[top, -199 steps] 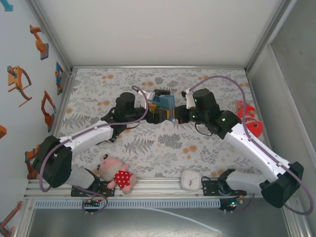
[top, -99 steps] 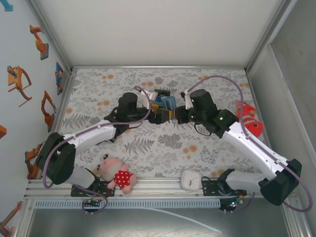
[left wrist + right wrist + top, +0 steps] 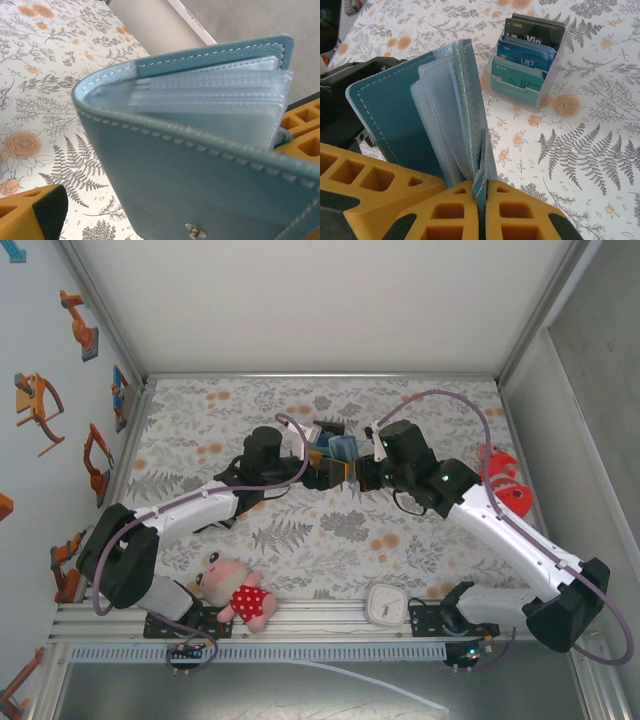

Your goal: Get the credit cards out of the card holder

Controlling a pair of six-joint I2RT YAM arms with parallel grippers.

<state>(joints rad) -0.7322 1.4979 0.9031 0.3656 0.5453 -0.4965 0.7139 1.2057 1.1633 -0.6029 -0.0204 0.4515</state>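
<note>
The steel-blue card holder (image 3: pixel 395 120) is held up off the table between both arms, its clear plastic sleeves (image 3: pixel 210 95) fanned out and looking empty. My right gripper (image 3: pixel 482 186) is shut on the holder's thin strap edge. The yellow fingers (image 3: pixel 35 212) of my left gripper (image 3: pixel 175 165) stand wide apart round the holder's cover, with table showing between the left finger and the cover. Black, blue and teal credit cards (image 3: pixel 525 52) stand in a clear tiered rack on the table just behind. From above, the holder (image 3: pixel 341 449) sits between the left gripper (image 3: pixel 322 472) and the right gripper (image 3: pixel 353 472).
A clear card rack (image 3: pixel 324 429) stands right behind the grippers. A plush doll (image 3: pixel 238 590) and a white clock (image 3: pixel 385 604) lie at the near edge, and a red toy (image 3: pixel 503 483) lies at the right. Metal frame rails border the floral table (image 3: pixel 200 430).
The left arm has slid a little to the right, closer to the holder. The right wrist has edged slightly left and back. The holder now stands narrower from above.
</note>
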